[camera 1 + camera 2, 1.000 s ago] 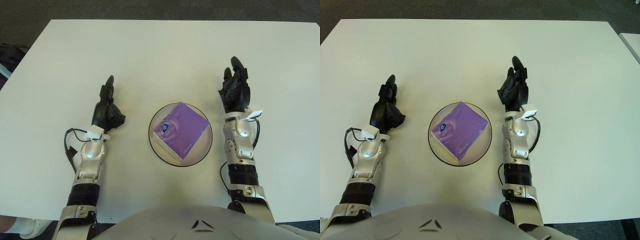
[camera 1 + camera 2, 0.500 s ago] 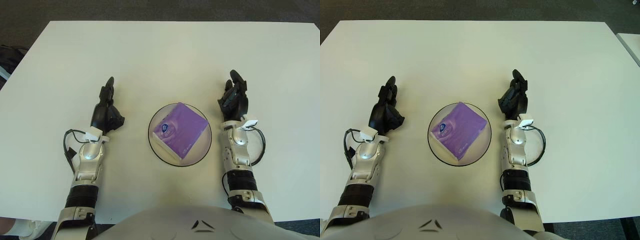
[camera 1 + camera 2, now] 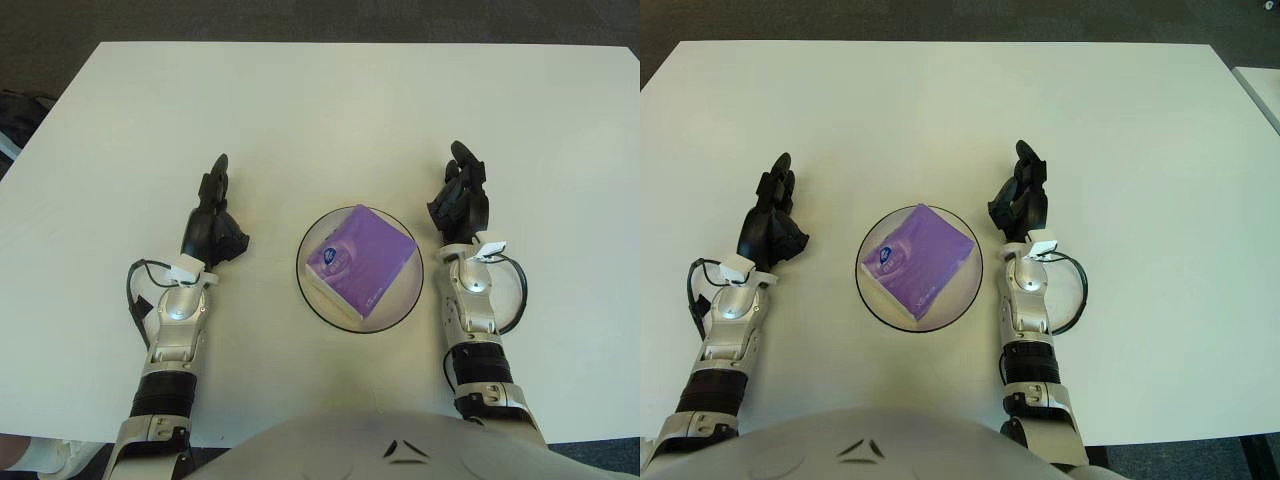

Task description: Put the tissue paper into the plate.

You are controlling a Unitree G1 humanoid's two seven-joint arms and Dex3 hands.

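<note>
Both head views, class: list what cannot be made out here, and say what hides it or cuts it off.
- Floor of the plate: mostly covered by the purple tissue pack.
- Small print on the pack's logo: too small in either view.
- Palm side of the left hand and right hand: turned away from the camera.
- Table near edge: hidden by the robot's body.

light: bright, even, overhead | shadows: soft, short, tucked under both forearms and the plate rim | glare: none, white table slightly washed out | focus: sharp throughout | distortion: far table corners bow mildly, floor beyond dark
</note>
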